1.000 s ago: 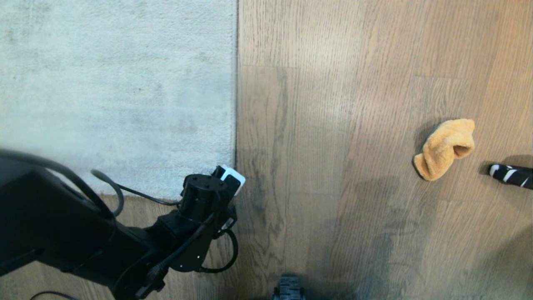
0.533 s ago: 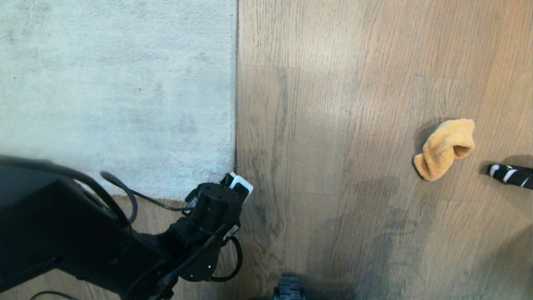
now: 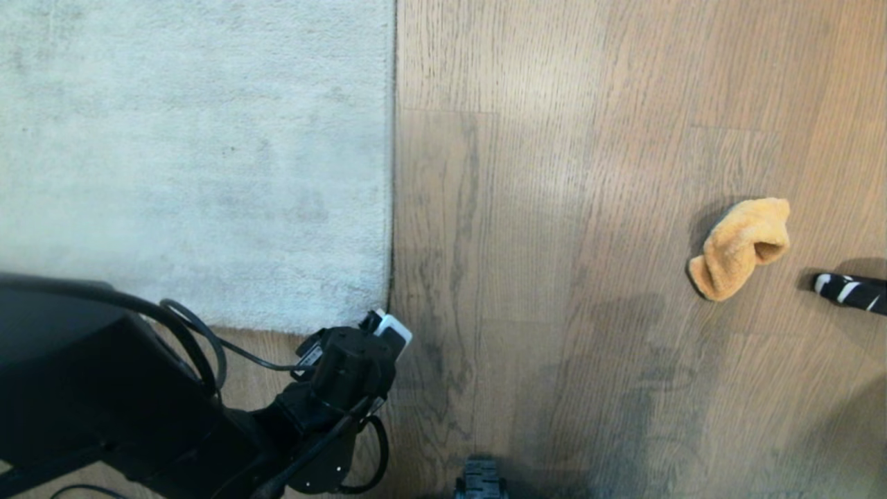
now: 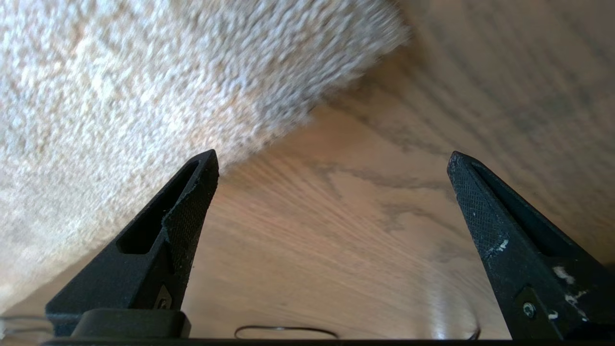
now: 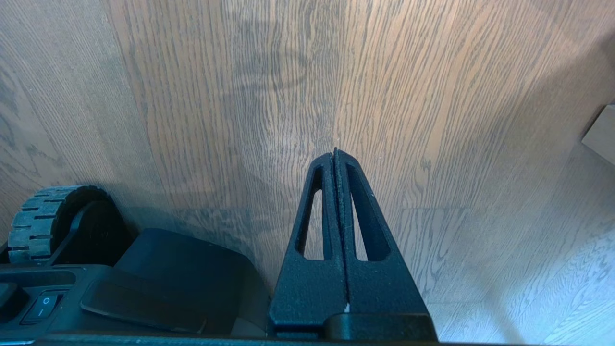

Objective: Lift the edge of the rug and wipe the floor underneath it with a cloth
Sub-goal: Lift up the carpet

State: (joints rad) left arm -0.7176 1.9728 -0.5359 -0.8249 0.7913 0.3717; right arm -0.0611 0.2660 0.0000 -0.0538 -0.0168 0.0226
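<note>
The pale rug [image 3: 194, 159] lies flat at the left, and the rug edge [image 3: 390, 208] runs straight down to a rounded corner [image 3: 380, 320]. My left arm's wrist [image 3: 353, 360] hangs just off that corner and hides the fingers from above. In the left wrist view the left gripper [image 4: 334, 161] is open over bare floor [image 4: 336, 240]. One fingertip [image 4: 209, 166] sits right by the rug edge [image 4: 307, 96], with nothing between the jaws. The orange-yellow cloth [image 3: 740, 246] lies crumpled on the floor far to the right. My right gripper [image 5: 335, 154] is shut and empty beside the base.
A black-and-white striped object [image 3: 852, 291] pokes in at the right border, just past the cloth. My base's wheel [image 3: 480, 485] [image 5: 48, 216] shows at the near edge. Wood-grain floor [image 3: 554, 208] spreads between the rug and the cloth.
My left arm has drawn back toward me, from over the rug's corner to just off it above the floor. Cloth, rug and right arm have not moved.
</note>
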